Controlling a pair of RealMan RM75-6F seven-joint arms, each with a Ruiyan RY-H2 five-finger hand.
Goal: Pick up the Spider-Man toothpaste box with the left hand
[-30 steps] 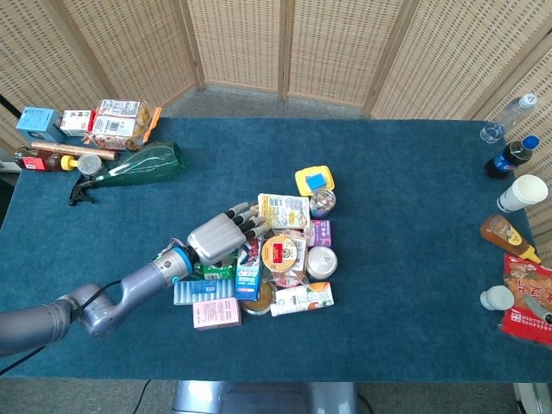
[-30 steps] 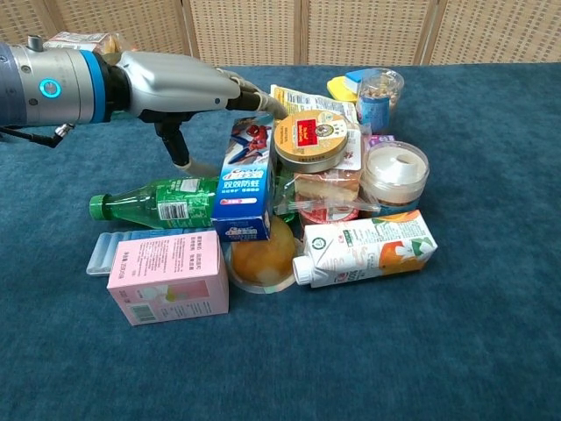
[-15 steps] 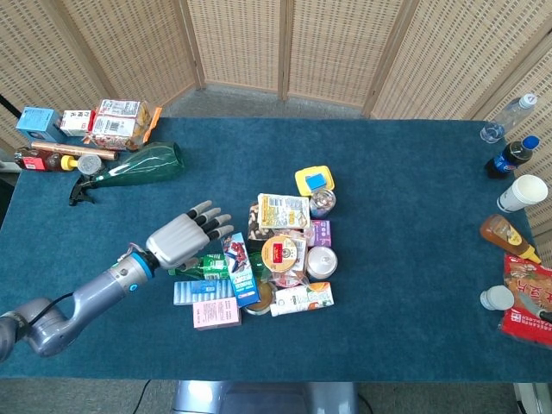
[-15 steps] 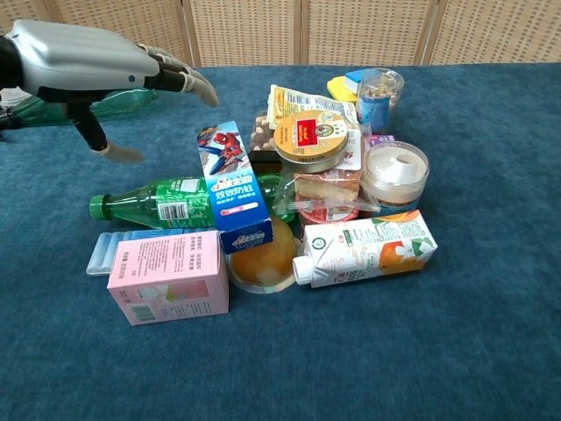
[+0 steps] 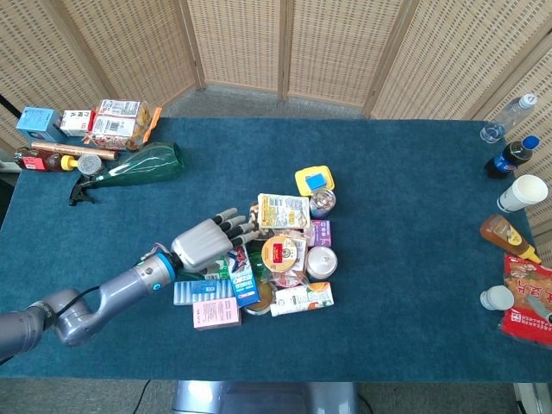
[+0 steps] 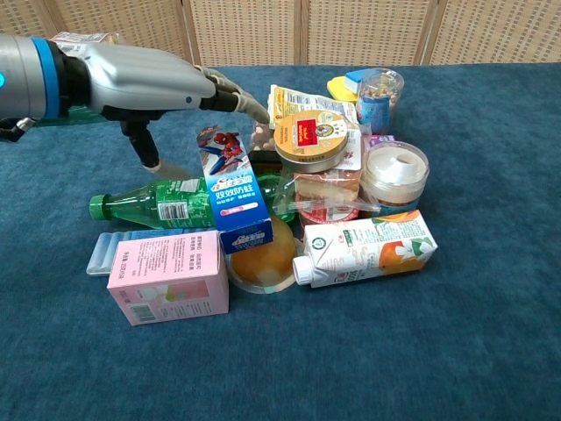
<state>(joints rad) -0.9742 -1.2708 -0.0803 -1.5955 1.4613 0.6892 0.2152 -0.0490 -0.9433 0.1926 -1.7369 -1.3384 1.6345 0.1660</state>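
Note:
The Spider-Man toothpaste box (image 6: 230,189) is blue with a red Spider-Man picture at its far end. It lies slanted on the left side of the pile, partly on a green bottle (image 6: 162,202), and also shows in the head view as the toothpaste box (image 5: 242,274). My left hand (image 6: 149,79) hovers just above and left of the box's far end, fingers stretched toward the pile and the thumb pointing down. It holds nothing. In the head view the left hand (image 5: 207,240) sits at the pile's left edge. The right hand shows in neither view.
A pink box (image 6: 168,276), a juice carton (image 6: 368,248), a round tin (image 6: 308,140) and a white-lidded tub (image 6: 394,171) crowd the pile around the box. A green spray bottle and boxes sit back left. Bottles and a cup (image 5: 523,191) line the right edge.
The left hand swung away to the left, then came back right over the box's far end. The box turned to a slant a second ago and has since stayed put.

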